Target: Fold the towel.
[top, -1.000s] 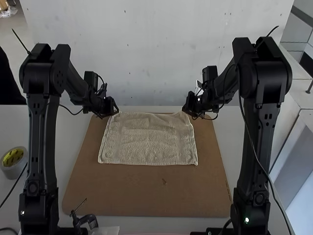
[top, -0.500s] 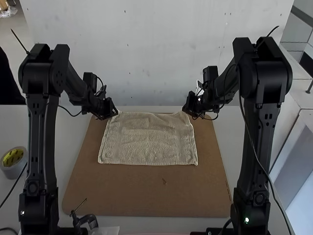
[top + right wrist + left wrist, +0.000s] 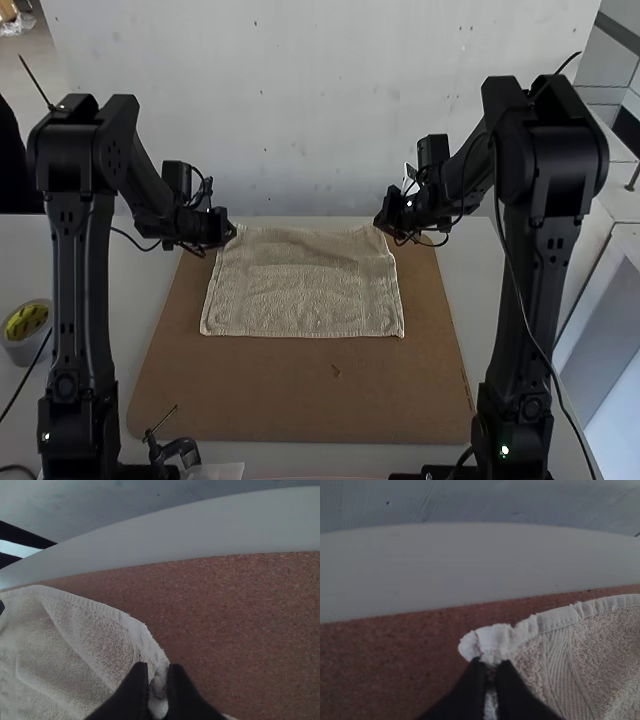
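The beige towel point(image 3: 300, 290) lies spread on the brown board, its far edge slightly rippled between the two grippers. At its far left corner is my left gripper point(image 3: 232, 232), and at its far right corner my right gripper point(image 3: 380, 224). In the left wrist view my left gripper point(image 3: 490, 666) is shut on the towel's corner point(image 3: 492, 636), whose tip pokes out past the fingers. In the right wrist view my right gripper point(image 3: 159, 672) is shut on the other corner, with the towel point(image 3: 85, 635) pinched up between its fingers.
The brown board point(image 3: 300, 400) extends on the near side of the towel. A roll of tape point(image 3: 28, 325) stands on the table left of the left arm. A small black clamp point(image 3: 175, 450) sits at the board's near left edge, and a wall rises behind the table.
My left gripper has shifted slightly outward to the left, and the towel's far edge has been drawn a little that way. The right arm has shifted only slightly to the right.
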`<state>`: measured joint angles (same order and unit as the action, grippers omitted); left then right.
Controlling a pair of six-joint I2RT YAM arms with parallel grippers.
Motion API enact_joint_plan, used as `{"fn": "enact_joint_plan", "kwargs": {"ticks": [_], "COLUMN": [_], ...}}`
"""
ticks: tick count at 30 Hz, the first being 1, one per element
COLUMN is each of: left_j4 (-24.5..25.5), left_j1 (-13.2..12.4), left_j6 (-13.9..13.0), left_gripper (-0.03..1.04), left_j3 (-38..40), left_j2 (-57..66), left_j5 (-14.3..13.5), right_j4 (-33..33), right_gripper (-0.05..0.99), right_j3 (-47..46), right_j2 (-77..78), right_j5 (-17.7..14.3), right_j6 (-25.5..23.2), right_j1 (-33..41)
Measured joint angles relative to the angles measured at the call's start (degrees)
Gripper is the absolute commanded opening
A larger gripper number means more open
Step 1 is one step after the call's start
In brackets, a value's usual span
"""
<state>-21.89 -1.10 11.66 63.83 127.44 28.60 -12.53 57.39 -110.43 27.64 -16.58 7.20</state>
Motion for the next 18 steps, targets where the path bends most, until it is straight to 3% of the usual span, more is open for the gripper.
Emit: {"fn": "enact_joint_plan", "kwargs": {"ticks": [11, 18], "left_j4": [0.2, 0.2], "left_j1": [-1.2, -1.7], "left_j6": [0.5, 0.5], "left_gripper": [0.02, 0.02], "left_j3": [-3.1, -8.7], "left_j2": [-5.4, -15.4], "left_j5": [0.2, 0.4], "right_j4": [0.0, 2.6], "right_gripper": [0.02, 0.02], "right_j3": [-1.7, -4.7], "right_j2": [2.6, 9.0], "right_j5": [0.0, 0.0], "right_j6": [-0.2, -0.4], "right_j1": [-2.5, -2.6]}}
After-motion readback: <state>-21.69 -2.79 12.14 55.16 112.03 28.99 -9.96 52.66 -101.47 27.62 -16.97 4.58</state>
